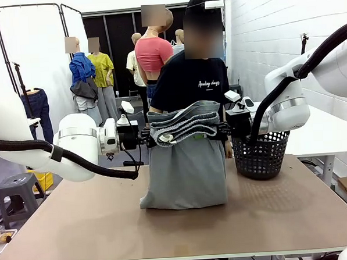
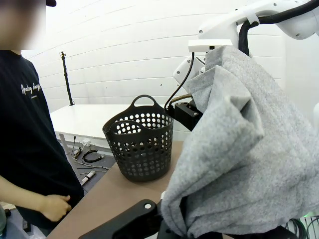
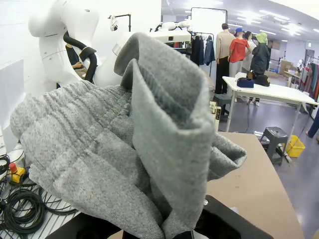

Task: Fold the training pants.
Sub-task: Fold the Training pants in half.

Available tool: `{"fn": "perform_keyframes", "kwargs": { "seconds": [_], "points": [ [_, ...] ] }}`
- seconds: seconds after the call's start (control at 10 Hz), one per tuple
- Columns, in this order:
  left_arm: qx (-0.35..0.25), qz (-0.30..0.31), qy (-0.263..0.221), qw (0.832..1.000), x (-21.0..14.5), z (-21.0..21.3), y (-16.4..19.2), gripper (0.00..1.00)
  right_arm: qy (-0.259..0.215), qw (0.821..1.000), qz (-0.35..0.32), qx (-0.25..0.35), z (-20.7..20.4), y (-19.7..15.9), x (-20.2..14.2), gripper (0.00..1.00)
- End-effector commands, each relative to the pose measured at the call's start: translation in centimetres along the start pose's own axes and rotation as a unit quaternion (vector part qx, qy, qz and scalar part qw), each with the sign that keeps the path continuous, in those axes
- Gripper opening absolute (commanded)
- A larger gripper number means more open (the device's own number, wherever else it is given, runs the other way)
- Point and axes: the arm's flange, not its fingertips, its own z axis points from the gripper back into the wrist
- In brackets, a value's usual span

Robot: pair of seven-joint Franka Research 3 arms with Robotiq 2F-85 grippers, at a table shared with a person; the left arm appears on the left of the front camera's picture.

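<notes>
The light grey training pants (image 1: 187, 164) hang between my two grippers above the middle of the table, waistband bunched on top and the lower end resting on the tabletop. My left gripper (image 1: 146, 136) is shut on their left edge. At the right edge my right gripper (image 1: 223, 129) is shut on them too. In the left wrist view the pants (image 2: 249, 159) drape over the black fingers (image 2: 134, 219). The ribbed waistband and a fold of the pants (image 3: 124, 149) cover the jaws in the right wrist view.
A person in a black T-shirt (image 1: 191, 82) stands just behind the pants, one hand (image 2: 55, 206) at their side. A black perforated basket (image 1: 260, 154) stands on the brown table (image 1: 109, 226) at the back right. A white table (image 1: 325, 133) lies beyond, and a grey stool (image 1: 17, 193) stands on the floor at the left.
</notes>
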Motion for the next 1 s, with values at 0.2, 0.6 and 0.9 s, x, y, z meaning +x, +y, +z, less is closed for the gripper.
{"fn": "perform_keyframes", "kwargs": {
  "seconds": [0.2, 0.6, 0.9],
  "points": [
    [0.004, -0.006, 0.003, 1.0, 0.37, -0.15, -0.18, 0.0, -0.009, 1.0, -0.003, 0.002, 0.03, 0.21, 0.0, 0.0],
    [0.004, -0.006, 0.003, 1.0, 0.37, -0.15, -0.18, 0.0, -0.009, 1.0, -0.003, 0.002, 0.03, 0.21, 0.0, 0.0],
    [0.004, -0.006, 0.003, 1.0, 0.37, -0.15, -0.18, 0.0, -0.009, 1.0, -0.003, 0.002, 0.03, 0.21, 0.0, 0.0]
  ]
}}
